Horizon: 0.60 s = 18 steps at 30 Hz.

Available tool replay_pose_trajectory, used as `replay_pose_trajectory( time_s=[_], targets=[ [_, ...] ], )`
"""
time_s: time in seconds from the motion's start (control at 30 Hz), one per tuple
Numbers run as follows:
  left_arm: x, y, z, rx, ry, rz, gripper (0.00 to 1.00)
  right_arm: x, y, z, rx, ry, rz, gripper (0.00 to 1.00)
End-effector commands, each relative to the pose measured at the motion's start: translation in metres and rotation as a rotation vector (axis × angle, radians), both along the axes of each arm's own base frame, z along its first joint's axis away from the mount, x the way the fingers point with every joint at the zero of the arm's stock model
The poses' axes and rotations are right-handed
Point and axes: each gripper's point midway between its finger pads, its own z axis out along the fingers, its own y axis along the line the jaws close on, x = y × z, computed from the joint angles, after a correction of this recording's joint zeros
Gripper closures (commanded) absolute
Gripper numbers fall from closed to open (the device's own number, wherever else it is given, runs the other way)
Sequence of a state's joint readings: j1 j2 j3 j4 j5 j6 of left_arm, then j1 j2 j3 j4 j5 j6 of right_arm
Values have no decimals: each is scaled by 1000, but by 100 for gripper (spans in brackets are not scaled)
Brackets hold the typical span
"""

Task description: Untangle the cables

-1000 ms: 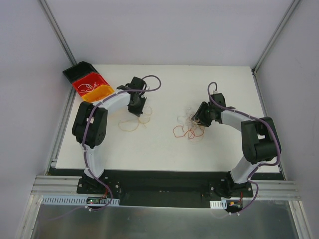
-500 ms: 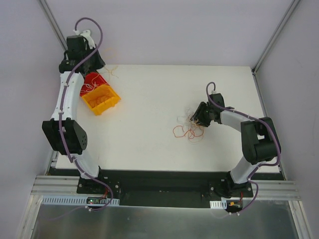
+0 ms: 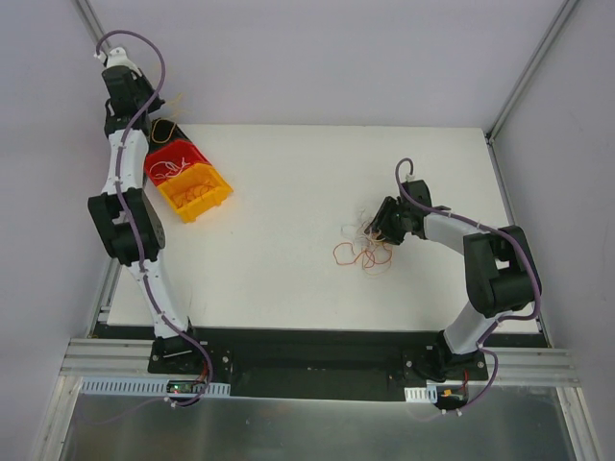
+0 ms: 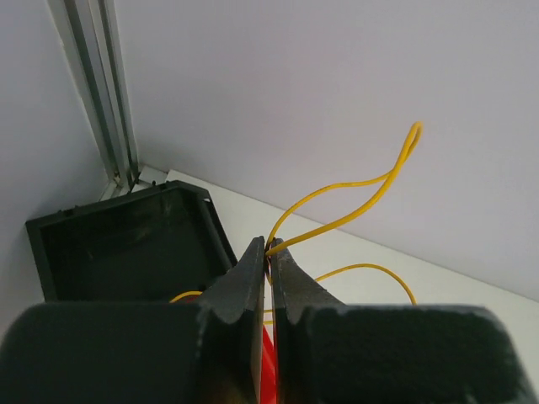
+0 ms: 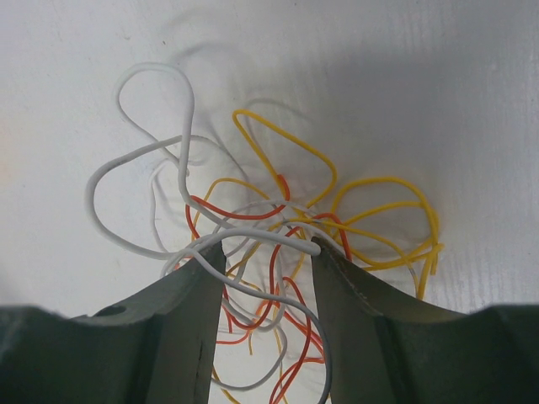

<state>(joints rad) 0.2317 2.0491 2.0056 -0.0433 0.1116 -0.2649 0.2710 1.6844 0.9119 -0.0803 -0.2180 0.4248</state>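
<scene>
A tangle of thin white, yellow, orange and red cables (image 3: 363, 246) lies on the white table right of centre; it fills the right wrist view (image 5: 278, 227). My right gripper (image 3: 377, 230) (image 5: 265, 248) is open, its fingers straddling the tangle with white strands between them. My left gripper (image 3: 144, 113) (image 4: 271, 246) is raised high at the far left corner, above the bins, shut on a yellow cable (image 4: 345, 215) that loops up and away from the tips. The same yellow cable shows faintly in the top view (image 3: 165, 123).
A red bin (image 3: 171, 160) holding loose cables and an orange-yellow bin (image 3: 197, 190) sit at the table's far left. A black bin (image 4: 118, 240) lies below my left gripper. The wall and a metal frame post (image 4: 101, 84) are close behind my left gripper.
My left arm swung from the table's centre-left up to the far left corner over the bins, carrying the yellow cable. My right arm stayed at the tangle.
</scene>
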Motion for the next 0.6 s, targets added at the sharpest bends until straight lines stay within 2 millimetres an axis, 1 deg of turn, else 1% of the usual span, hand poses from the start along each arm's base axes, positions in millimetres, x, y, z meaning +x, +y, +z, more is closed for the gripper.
replay_pose_trajectory(
  time_s=[0.0,0.13,0.3,0.37,0.47,0.57],
  targets=[
    [39,28,24,39,-228,40,100,9,7,16,21,-58,25,52],
    [59,47,-10,40,-211,67,100,10,8,16,26,-58,28,52],
    [63,80,-51,-6,-182,124,100,11,10,16,34,-57,33,52],
    [66,84,-62,-3,-178,111,100,10,11,15,36,-55,36,52],
    [69,91,-68,21,-169,111,100,11,11,14,38,-54,36,52],
    [71,104,-74,77,-147,148,100,12,11,15,40,-54,35,52]
  ],
)
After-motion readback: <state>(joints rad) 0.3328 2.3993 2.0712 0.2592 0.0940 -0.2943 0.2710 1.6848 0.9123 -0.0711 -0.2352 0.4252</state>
